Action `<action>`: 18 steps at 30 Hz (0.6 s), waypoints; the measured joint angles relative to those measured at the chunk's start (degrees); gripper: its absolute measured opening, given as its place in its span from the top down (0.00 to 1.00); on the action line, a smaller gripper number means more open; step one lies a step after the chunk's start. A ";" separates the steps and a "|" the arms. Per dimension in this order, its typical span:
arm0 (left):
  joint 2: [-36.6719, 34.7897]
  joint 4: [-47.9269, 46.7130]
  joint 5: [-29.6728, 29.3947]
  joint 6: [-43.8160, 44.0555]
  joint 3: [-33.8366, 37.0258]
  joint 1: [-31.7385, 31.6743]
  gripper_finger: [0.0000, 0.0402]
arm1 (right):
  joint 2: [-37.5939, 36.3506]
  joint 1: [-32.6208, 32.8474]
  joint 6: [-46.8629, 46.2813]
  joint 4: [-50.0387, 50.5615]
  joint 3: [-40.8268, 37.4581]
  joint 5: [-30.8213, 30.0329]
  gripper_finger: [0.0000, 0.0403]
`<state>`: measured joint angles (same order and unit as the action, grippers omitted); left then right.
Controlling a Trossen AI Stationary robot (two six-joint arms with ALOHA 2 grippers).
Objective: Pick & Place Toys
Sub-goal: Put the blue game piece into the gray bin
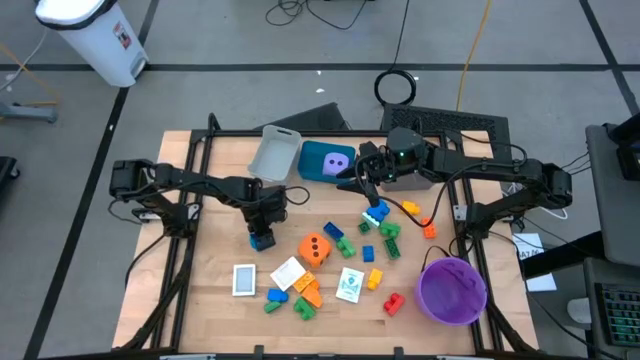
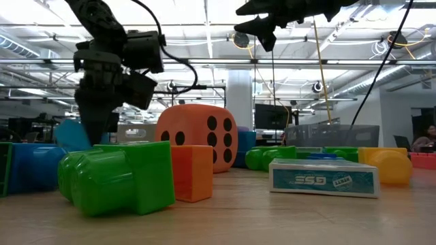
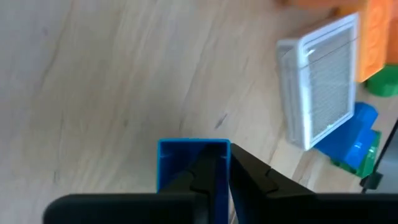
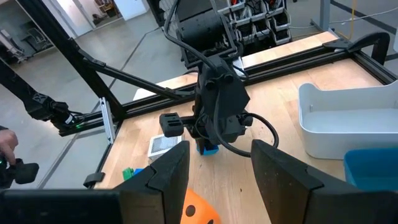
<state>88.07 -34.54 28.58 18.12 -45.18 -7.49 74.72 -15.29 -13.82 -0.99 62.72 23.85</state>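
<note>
Now left claw (image 1: 262,240) shut on blue brick (image 3: 193,163), right claw (image 4: 214,163) open above table

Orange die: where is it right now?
In the high view the orange die sits mid-table, just right of the left gripper, with bricks around it.

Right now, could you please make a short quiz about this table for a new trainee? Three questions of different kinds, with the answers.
1. True or false: the left gripper is shut on a blue brick.
2. Which bin holds the purple die? A) grey tray B) teal tray C) purple bowl
3. Fill in: the right gripper stands open and holds ____.

Key: 1 true; 2 B; 3 nothing.
</note>
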 joint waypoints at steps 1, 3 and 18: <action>0.00 0.11 0.00 -0.22 -0.49 0.00 0.93 | 0.00 0.00 0.00 0.00 0.01 0.00 0.59; 0.00 0.11 -0.01 -0.69 -1.70 0.00 0.95 | 0.00 0.00 0.09 0.00 0.00 -0.01 0.59; -0.01 -12.90 -7.94 -9.58 -25.30 -4.48 0.97 | 0.00 0.00 0.14 -0.55 0.00 -0.01 0.59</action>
<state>88.06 -47.45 20.64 8.53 -70.48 -11.97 74.72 -15.29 -13.69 -1.54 62.72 23.83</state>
